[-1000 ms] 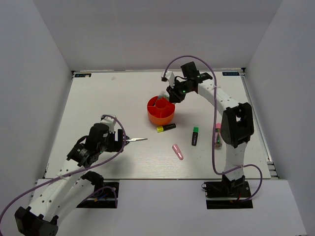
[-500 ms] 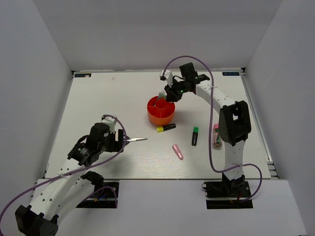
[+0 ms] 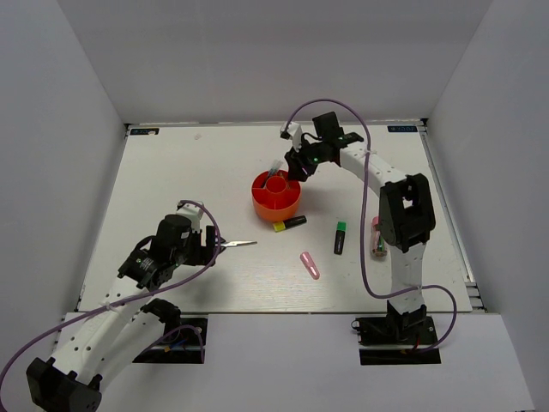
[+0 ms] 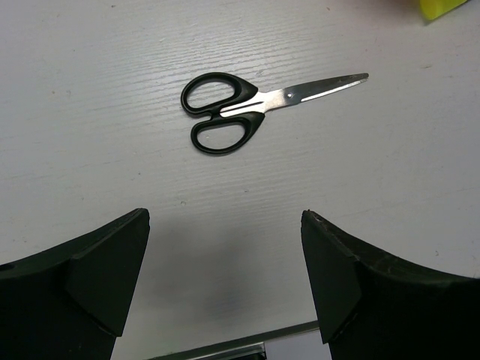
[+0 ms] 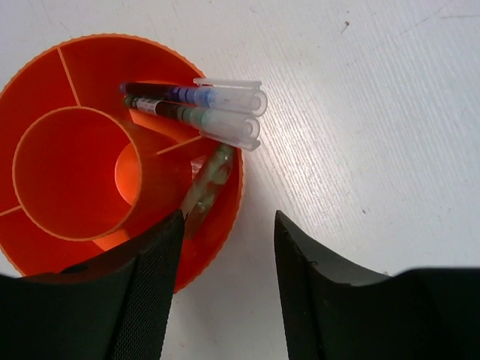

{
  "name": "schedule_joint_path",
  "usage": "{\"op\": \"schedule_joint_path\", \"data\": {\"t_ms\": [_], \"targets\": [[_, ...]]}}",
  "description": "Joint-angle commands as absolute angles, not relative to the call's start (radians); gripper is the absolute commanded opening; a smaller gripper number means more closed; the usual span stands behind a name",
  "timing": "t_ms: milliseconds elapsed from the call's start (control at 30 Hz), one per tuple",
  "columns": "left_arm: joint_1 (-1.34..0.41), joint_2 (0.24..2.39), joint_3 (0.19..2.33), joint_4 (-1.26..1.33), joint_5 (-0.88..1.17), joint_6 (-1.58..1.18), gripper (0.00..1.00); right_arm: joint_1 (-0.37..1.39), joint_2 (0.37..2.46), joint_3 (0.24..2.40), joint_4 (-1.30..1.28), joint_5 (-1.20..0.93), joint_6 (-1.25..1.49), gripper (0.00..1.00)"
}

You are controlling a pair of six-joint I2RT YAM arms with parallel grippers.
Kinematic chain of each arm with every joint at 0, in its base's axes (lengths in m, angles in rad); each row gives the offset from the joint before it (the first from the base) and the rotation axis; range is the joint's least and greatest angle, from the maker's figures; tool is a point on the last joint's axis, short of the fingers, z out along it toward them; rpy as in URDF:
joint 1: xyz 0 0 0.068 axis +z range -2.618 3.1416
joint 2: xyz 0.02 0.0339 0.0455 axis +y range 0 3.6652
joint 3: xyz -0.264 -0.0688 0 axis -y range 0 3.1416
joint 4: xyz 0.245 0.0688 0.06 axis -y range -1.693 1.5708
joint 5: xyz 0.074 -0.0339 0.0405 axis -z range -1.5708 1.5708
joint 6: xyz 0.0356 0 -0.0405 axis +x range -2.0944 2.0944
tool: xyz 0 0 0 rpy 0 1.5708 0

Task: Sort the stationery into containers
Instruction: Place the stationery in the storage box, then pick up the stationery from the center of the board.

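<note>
- Top external view: your left gripper (image 3: 208,245) stands wide and holds nothing. The scissors (image 3: 238,245) lie flat on the table (image 3: 171,172) just beside it, at its 3 o'clock.
- Mid-table sits the orange organizer (image 3: 276,207). In the right wrist view, two clear-capped pens (image 5: 196,105) and a pale green highlighter (image 5: 207,182) rest in its ring on the 3 o'clock side.
- Your right gripper (image 5: 227,225) hangs over that rim, jaws apart and gripping nothing.

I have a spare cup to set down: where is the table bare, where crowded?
Bare: the far-left table, between scissors, organizer and back edge. Crowded: near-right of the organizer, with yellow-capped marker, green-capped marker and pink tube.
</note>
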State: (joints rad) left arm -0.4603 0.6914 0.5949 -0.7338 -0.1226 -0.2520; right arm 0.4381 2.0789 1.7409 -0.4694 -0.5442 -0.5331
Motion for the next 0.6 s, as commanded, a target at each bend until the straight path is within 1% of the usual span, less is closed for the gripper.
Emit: {"op": "schedule_joint_path", "data": {"t_ms": [0, 67, 133, 167, 300, 333, 400, 433, 467, 500, 533, 567], "targets": [[-0.456, 0.689, 0.583, -0.733, -0.114, -0.249, 0.92, 0.434, 2.02, 1.724, -0.446, -0.546, -0.505, 0.55], [-0.456, 0.689, 0.581, -0.733, -0.114, -0.25, 0.92, 0.431, 1.999, 1.718, -0.445, -0.532, -0.497, 0.53], [-0.457, 0.689, 0.581, -0.732, -0.112, -0.25, 0.92, 0.431, 1.971, 1.707, -0.439, -0.516, -0.476, 0.49], [-0.457, 0.689, 0.581, -0.732, -0.112, -0.25, 0.92, 0.43, 1.961, 1.689, -0.442, -0.509, -0.471, 0.43], [-0.456, 0.689, 0.583, -0.73, -0.109, -0.249, 0.92, 0.425, 1.87, 1.599, -0.365, -0.433, -0.417, 0.31], [-0.457, 0.687, 0.581, -0.73, -0.106, -0.249, 0.91, 0.426, 1.806, 1.547, -0.361, -0.417, -0.402, 0.28], [-0.456, 0.677, 0.583, -0.73, -0.1, -0.25, 0.9, 0.417, 1.74, 1.505, -0.339, -0.364, -0.364, 0.15], [-0.457, 0.687, 0.581, -0.729, -0.092, -0.25, 0.85, 0.416, 1.714, 1.471, -0.348, -0.357, -0.359, 0.0], [-0.456, 0.687, 0.581, -0.724, -0.091, -0.245, 0.79, 0.414, 1.672, 1.451, -0.363, -0.338, -0.333, 0.0], [-0.456, 0.687, 0.581, -0.726, -0.077, -0.244, 0.72, 0.414, 1.636, 1.447, -0.485, -0.351, -0.324, 0.0], [-0.456, 0.689, 0.58, -0.723, -0.071, -0.242, 0.42, 0.416, 1.623, 1.437, -0.542, -0.438, -0.351, 0.0], [-0.456, 0.69, 0.581, -0.723, -0.069, -0.244, 0.26, 0.419, 1.609, 1.428, -0.657, -0.493, -0.353, 0.0]]}}
